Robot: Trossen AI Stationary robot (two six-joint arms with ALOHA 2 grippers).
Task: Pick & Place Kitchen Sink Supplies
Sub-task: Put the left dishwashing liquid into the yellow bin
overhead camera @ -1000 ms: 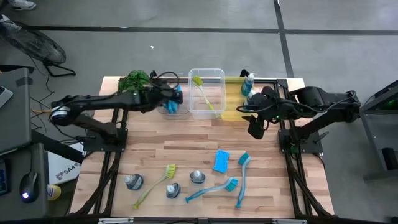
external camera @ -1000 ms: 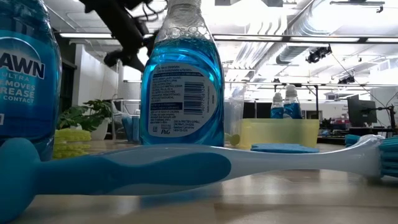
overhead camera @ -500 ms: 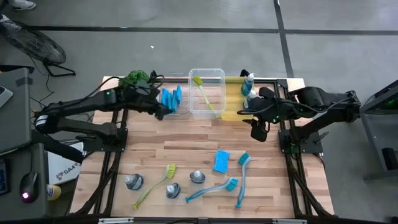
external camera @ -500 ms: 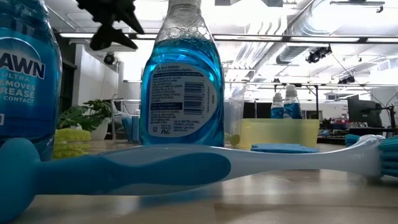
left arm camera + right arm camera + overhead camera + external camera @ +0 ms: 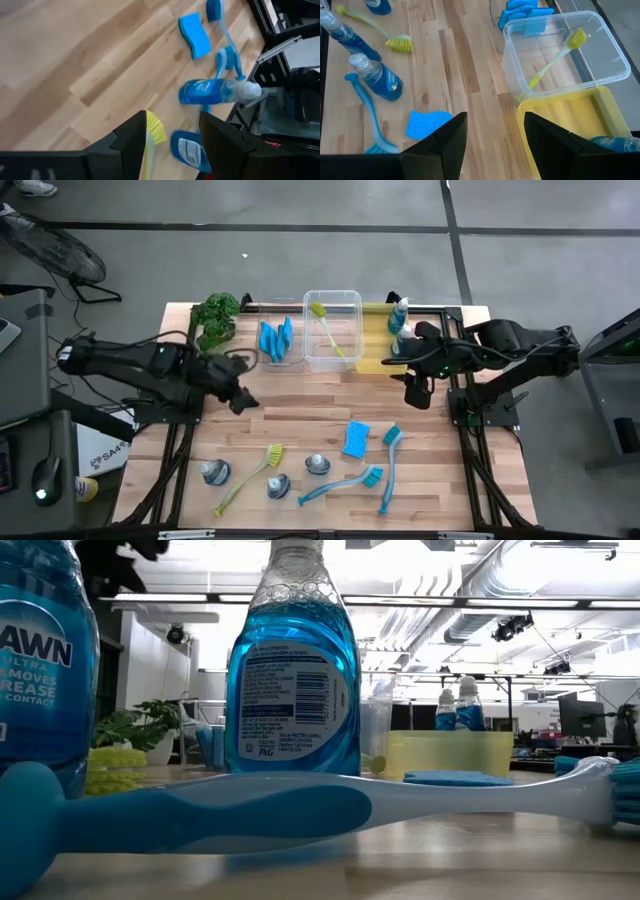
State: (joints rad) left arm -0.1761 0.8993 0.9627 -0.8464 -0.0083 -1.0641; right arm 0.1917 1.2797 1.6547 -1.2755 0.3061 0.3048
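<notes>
- The left gripper point(image 5: 240, 402) hangs over the bare wood on the left half of the table point(image 5: 300, 415), with its fingers spread and nothing between them.
- In the left wrist view, the gap between its fingers looks toward the yellow-green brush point(image 5: 154, 131) and two bottles point(image 5: 215, 91) standing at the front of the table.
- The right gripper point(image 5: 416, 392) waits near the yellow bin point(image 5: 374, 360), also spread and empty.
- Some supplies are already sorted at the back: blue sponges point(image 5: 274, 340) stand in a small clear holder, one yellow-green brush point(image 5: 330, 333) lies in the clear bin point(image 5: 332, 297), and bottles point(image 5: 400, 315) stand in the yellow bin.
- Still loose at the front are one sponge point(image 5: 356, 438), two blue brushes point(image 5: 390, 468), the yellow-green brush and three bottles point(image 5: 215, 472).
- I judge that the step in hand is the reach for the next loose item.
- The next move calls for lowering the left gripper toward the front, setting its fingers around the bottle to the left of the yellow-green brush, and closing without pushing the nearby brush.
</notes>
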